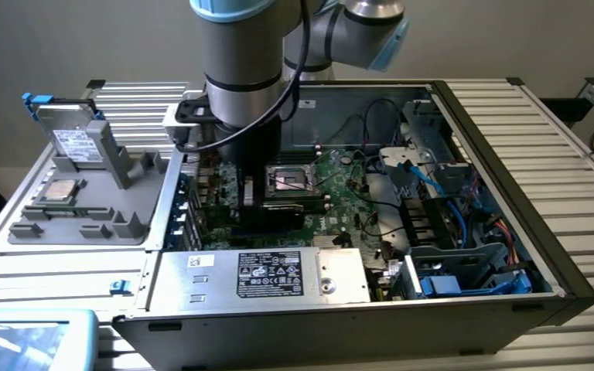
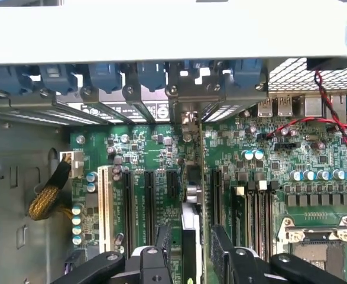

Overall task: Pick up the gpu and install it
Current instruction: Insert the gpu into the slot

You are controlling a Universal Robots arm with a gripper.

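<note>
The gpu (image 2: 190, 236) stands on edge in a motherboard slot, seen along its top edge. Its silver end bracket (image 2: 187, 106) lines up with the rear slot openings of the open computer case (image 1: 503, 154). My gripper (image 2: 192, 245) straddles the card and is open. One dark finger (image 2: 163, 245) is on one side of the card and the other finger (image 2: 221, 248) on the opposite side, with a small gap showing on each side. In the exterior view the arm reaches down into the case, with the gripper (image 1: 247, 202) low over the board beside the CPU socket (image 1: 288, 179).
Empty black expansion slots (image 2: 129, 207) lie beside the card, memory slots (image 2: 253, 213) on its other side. A yellow-sleeved cable (image 2: 49, 195) and red-black wires (image 2: 327, 130) cross the board. The power supply (image 1: 266, 274) sits at the front. A grey fixture (image 1: 80, 201) holds a hard drive (image 1: 75, 143) at the exterior view's left.
</note>
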